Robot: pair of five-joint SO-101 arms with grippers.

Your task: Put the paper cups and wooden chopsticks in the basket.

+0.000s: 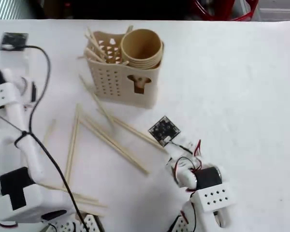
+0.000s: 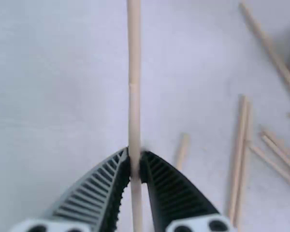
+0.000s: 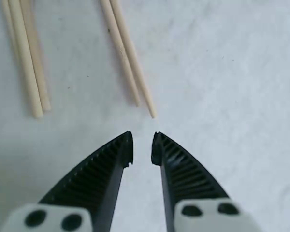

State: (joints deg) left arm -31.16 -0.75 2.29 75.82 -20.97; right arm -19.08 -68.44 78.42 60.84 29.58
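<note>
From above: perforated basket (image 1: pixel 121 84) upright toward the far side of the white table (image 1: pixel 241 96), stacked paper cups (image 1: pixel 141 48) inside it with several sticks beside them; loose chopsticks (image 1: pixel 113 142) scattered in front of the basket, between the two arms; at the left wrist: left gripper (image 2: pixel 135 162) pinched on a single chopstick (image 2: pixel 133 87) running straight out past the tips; at the right wrist: right gripper (image 3: pixel 142 145) slightly parted, gripping nothing, tips just short of the ends of a chopstick pair (image 3: pixel 128 63) lying flat.
</note>
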